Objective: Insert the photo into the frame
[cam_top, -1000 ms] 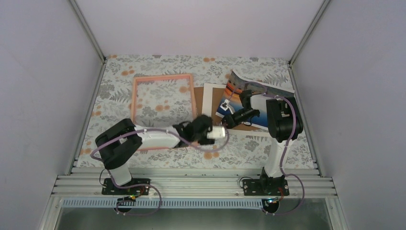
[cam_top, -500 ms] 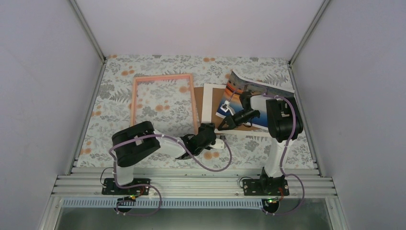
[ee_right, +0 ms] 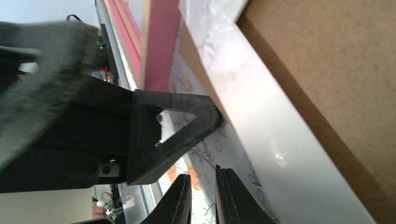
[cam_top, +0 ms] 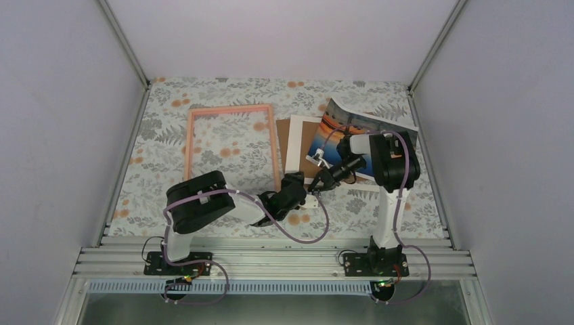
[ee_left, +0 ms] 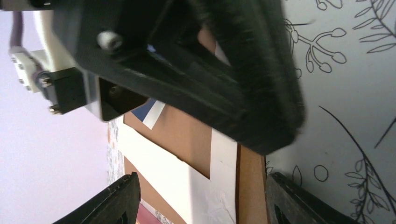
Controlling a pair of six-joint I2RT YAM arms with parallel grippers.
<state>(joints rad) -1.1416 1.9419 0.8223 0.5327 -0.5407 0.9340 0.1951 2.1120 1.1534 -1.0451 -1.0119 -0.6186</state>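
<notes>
The photo [cam_top: 369,128], an orange sunset print, lies at the back right, partly under my right arm; a blue corner of the photo [ee_left: 150,108] shows in the left wrist view. The pink frame [cam_top: 232,144] lies flat left of centre, and its edge [ee_right: 161,42] appears in the right wrist view. My left gripper [cam_top: 308,196] [ee_left: 205,205] is open, its fingers either side of the near corner of the white mat [ee_left: 205,186] and brown board [ee_left: 250,177]. My right gripper [cam_top: 317,183] [ee_right: 203,200] hovers at the same corner, a narrow gap between its fingers and nothing in it.
The white mat [cam_top: 296,145] lies on the brown backing board [cam_top: 313,139] between frame and photo. Both grippers crowd together at its near edge. The floral cloth [cam_top: 203,95] covers the table; grey walls close in left, right and behind.
My left arm sank a little and its jaws narrowed. My right gripper shifted a little at the mat's near corner and closed to a slit.
</notes>
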